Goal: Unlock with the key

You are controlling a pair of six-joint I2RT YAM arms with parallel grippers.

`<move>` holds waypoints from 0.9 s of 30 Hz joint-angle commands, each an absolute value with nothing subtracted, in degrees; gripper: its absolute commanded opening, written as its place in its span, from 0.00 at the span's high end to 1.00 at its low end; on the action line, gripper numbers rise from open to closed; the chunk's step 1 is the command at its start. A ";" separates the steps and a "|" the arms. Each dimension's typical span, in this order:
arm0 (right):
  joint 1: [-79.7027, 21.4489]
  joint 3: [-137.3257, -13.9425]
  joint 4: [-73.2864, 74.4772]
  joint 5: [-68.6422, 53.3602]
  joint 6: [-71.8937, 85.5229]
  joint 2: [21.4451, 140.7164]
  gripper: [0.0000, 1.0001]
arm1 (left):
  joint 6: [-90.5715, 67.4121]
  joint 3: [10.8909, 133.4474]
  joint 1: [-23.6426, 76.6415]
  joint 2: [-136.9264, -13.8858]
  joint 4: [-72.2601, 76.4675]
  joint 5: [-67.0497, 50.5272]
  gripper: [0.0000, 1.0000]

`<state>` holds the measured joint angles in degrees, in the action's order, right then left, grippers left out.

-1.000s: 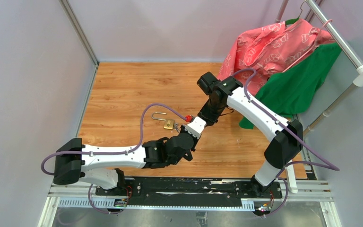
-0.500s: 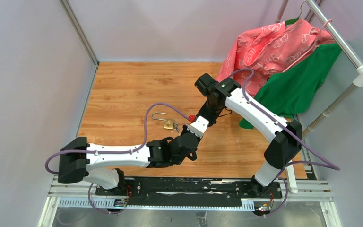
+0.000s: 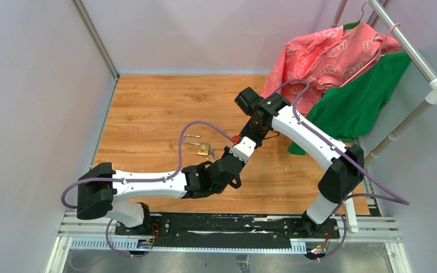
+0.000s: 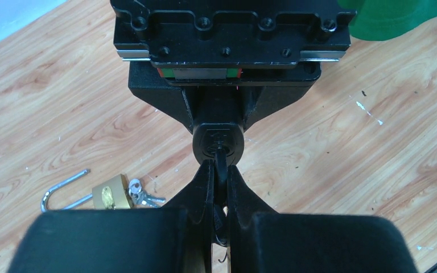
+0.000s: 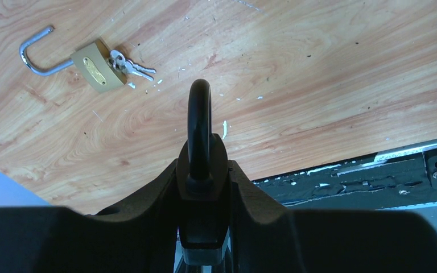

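With your right pincer (image 5: 203, 170) clamping the black padlock (image 5: 199, 116) and your left pincer (image 4: 217, 179) pinching the key (image 4: 221, 162), turn about the keyway's axis; avoid sideways pull.

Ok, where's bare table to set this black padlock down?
Bare wood lies beyond the brass padlock up to the back wall, and left to the side wall. Crowded mid-table: left hand and right hand meet by the brass padlock.

We read this as a robotics lab cell: pale partition walls (image 3: 28, 85) box in a wood-grain tabletop (image 3: 148, 108), left arm (image 3: 142, 185) and right arm (image 3: 313, 136) sit bolted to a metal rail (image 3: 205, 245) along the bottom edge, and a clothes rack (image 3: 415, 51) with garments (image 3: 324, 57) stands upper right.
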<state>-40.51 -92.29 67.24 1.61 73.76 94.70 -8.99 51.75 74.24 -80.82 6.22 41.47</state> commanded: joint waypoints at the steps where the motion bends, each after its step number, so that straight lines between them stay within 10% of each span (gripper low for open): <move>1: -43.33 -92.33 71.43 -5.51 74.24 91.51 1.00 | -4.78 53.57 72.33 -82.66 14.94 38.94 1.00; 27: -43.20 -93.64 73.39 -7.17 71.19 93.07 1.00 | 33.78 38.47 74.53 -78.83 38.32 38.33 1.00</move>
<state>-40.49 -92.31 67.00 1.43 73.52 94.50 26.48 39.59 75.24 -80.64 30.41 39.20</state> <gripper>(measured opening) 0.341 0.072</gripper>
